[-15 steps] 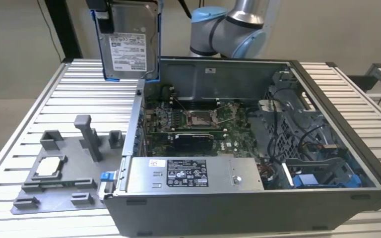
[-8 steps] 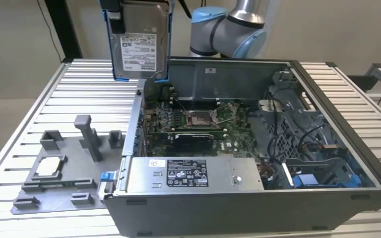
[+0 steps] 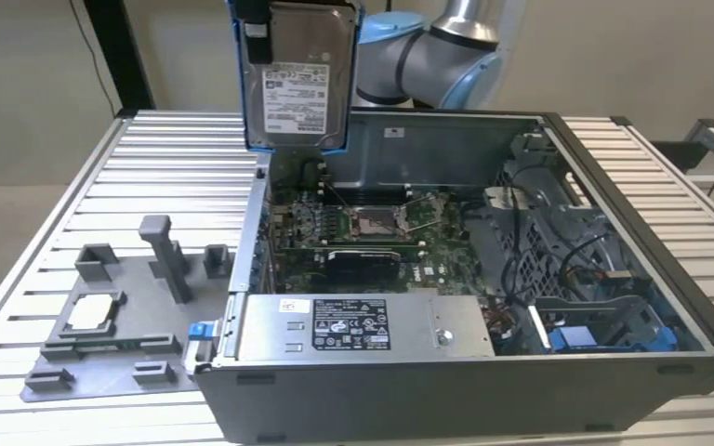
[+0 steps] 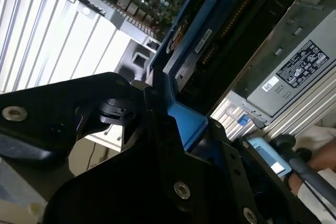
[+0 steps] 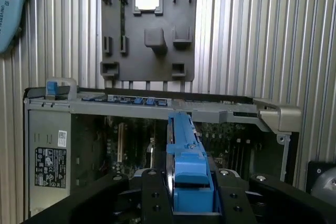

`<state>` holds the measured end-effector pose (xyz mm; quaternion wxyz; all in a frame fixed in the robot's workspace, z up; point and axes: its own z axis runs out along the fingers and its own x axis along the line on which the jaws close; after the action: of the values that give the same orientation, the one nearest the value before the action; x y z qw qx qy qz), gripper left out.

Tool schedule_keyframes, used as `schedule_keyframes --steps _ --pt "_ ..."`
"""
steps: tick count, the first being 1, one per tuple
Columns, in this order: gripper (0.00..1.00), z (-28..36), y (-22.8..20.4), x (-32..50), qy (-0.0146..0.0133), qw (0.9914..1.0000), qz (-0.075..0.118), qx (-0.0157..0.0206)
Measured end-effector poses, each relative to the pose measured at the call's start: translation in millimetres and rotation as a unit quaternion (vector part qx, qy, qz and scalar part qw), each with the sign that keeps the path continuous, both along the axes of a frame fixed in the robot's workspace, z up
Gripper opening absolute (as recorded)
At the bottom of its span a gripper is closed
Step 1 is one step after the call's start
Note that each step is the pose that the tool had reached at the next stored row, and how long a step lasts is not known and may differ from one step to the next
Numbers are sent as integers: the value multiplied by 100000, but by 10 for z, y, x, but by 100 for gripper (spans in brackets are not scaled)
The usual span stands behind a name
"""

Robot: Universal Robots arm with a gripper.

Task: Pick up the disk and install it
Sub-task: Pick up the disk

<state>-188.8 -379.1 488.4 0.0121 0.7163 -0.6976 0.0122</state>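
The disk (image 3: 297, 79), silver with a white label and blue side rails, hangs upright high above the back-left corner of the open computer case (image 3: 654, 279). In both wrist views my gripper (image 5: 190, 184) is shut on it, with black fingers (image 5: 152, 198) pressing on either side of the blue rail (image 5: 184, 145). In the second wrist view the disk (image 4: 181, 64) stretches away from the gripper (image 4: 163, 124) toward the case. The disk's lower edge is above the case rim and touches nothing.
Inside the case lie the motherboard (image 3: 376, 228) and a grey box with a white label (image 3: 350, 325) at the front. A grey fixture plate (image 3: 146, 367) holding a small square chip (image 3: 94, 314) lies on the slatted table at the exterior view's left.
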Motion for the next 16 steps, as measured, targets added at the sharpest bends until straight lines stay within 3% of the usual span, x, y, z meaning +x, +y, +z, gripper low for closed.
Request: schedule_keyframes --steps 16 --pt "0 0 -44 729 604 99998 -1 -2"
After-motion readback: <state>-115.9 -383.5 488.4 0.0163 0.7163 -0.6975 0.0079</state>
